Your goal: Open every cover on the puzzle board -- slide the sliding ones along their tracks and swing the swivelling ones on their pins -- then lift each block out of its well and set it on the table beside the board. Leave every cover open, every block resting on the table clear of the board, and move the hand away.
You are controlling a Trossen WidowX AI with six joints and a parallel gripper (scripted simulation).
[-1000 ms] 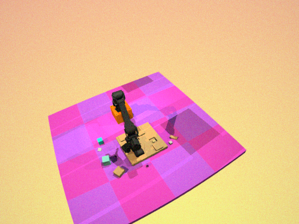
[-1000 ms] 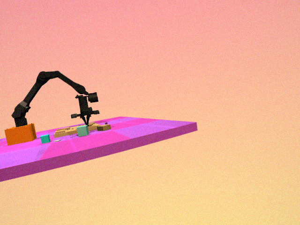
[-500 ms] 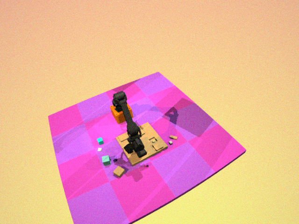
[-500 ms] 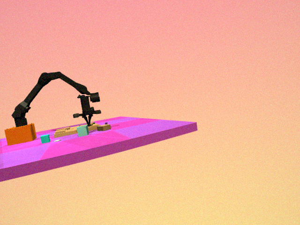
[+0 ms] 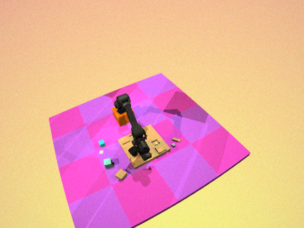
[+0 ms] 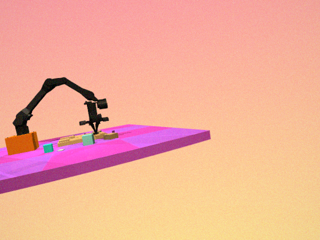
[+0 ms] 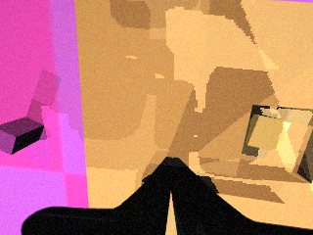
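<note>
The tan puzzle board (image 5: 137,164) (image 6: 69,141) (image 7: 110,181) lies below my hand. My gripper (image 6: 96,133) (image 7: 171,163) is shut and empty, its tips low over the board; the hand hides them in the top view. A square well (image 5: 155,142) (image 7: 298,164) is uncovered; a pale yellowish patch shows in it, and I cannot tell whether it is a block or the floor. A square panel (image 5: 160,149) with a dark edge shows near the board's right corner. A small dark purple block (image 5: 149,168) (image 6: 113,131) (image 7: 20,131) lies on the table off the board. The hand and shadows hide the other covers.
Beside the board lie a teal cube (image 5: 101,143) (image 6: 48,148), a mint cube (image 5: 108,163) (image 6: 88,139), a flat cream piece (image 5: 101,152) (image 6: 61,149), a tan block (image 5: 120,174) (image 6: 111,136), a tan bar (image 5: 176,139) and a small grey block (image 5: 173,145). An orange base (image 5: 121,118) (image 6: 21,144) carries the arm.
</note>
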